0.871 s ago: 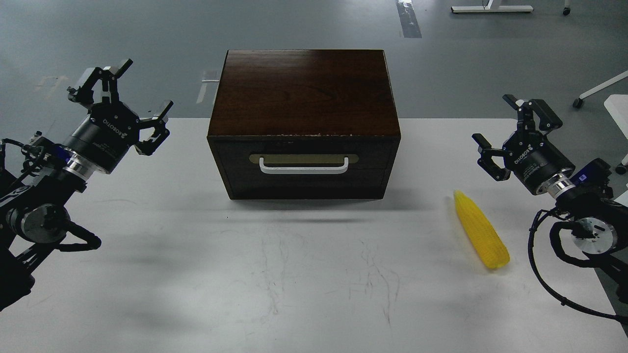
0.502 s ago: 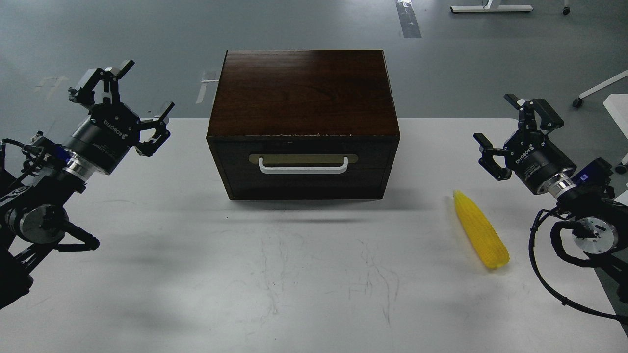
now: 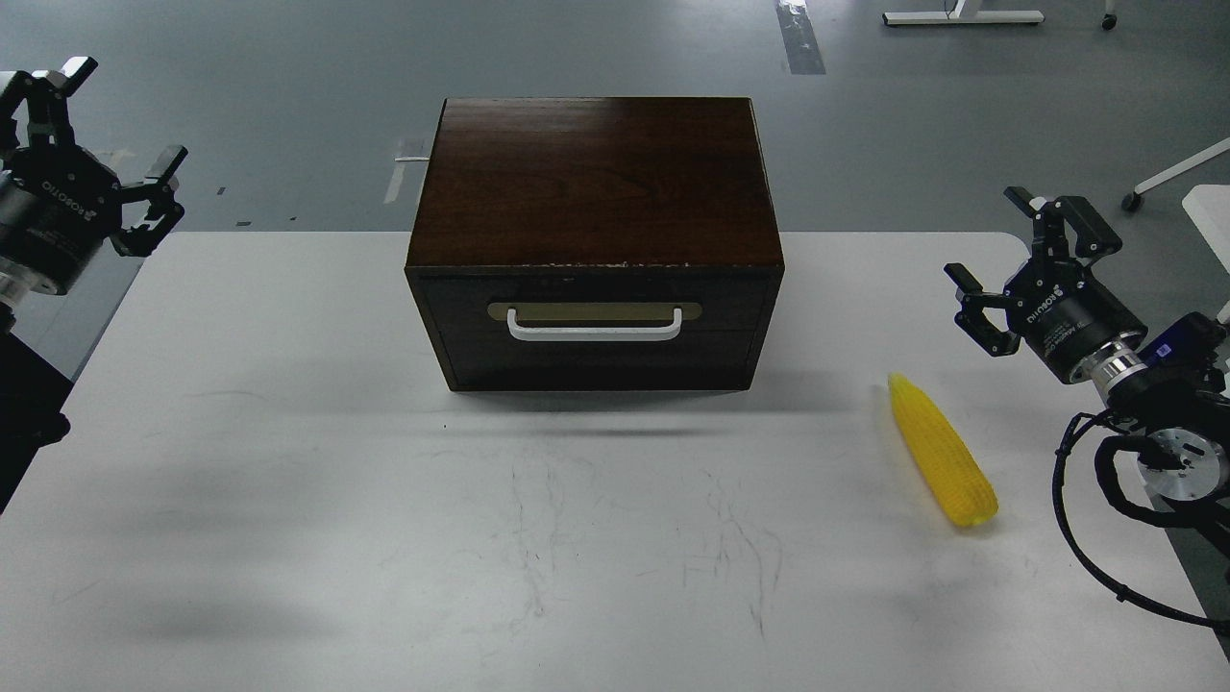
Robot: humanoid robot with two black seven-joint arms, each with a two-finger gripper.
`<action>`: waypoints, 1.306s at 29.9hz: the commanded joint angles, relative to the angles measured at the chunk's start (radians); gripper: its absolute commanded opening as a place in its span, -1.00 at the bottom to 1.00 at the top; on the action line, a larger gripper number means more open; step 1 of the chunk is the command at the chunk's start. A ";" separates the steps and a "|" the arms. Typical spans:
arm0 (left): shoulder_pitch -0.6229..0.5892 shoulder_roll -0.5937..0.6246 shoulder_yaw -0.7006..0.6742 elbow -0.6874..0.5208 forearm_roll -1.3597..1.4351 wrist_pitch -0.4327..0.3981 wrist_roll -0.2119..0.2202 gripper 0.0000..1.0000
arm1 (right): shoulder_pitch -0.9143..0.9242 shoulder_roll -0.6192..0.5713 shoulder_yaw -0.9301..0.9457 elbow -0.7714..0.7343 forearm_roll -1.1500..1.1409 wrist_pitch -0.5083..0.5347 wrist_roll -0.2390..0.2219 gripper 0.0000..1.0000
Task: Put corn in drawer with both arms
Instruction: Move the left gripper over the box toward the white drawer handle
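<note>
The yellow corn (image 3: 941, 450) lies on the white table (image 3: 288, 461), right of the cabinet, its point toward the back. The dark brown cabinet (image 3: 596, 183) stands at the table's back middle; its drawer (image 3: 596, 332) is shut, with a white bar handle (image 3: 595, 329). My left gripper (image 3: 91, 125) is open and empty at the far left, above the table's back left corner. My right gripper (image 3: 1019, 245) is open and empty, raised behind and to the right of the corn.
Grey floor lies behind the table. White chair or desk legs (image 3: 1168, 178) stand on the floor at the back right. A white object's edge (image 3: 1213, 216) shows at the right border. The table's left edge runs diagonally near my left arm.
</note>
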 commanded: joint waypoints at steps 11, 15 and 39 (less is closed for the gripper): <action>-0.231 0.065 -0.002 -0.526 0.549 0.000 0.000 0.96 | -0.001 0.003 -0.009 -0.053 0.000 -0.004 0.000 1.00; -0.298 -0.034 0.003 -0.637 1.008 0.000 0.000 0.96 | -0.002 0.001 -0.004 -0.053 0.001 -0.005 0.000 1.00; -0.699 -0.372 0.604 -0.470 2.035 0.000 0.000 0.96 | -0.002 0.012 0.008 -0.053 0.001 -0.071 0.000 1.00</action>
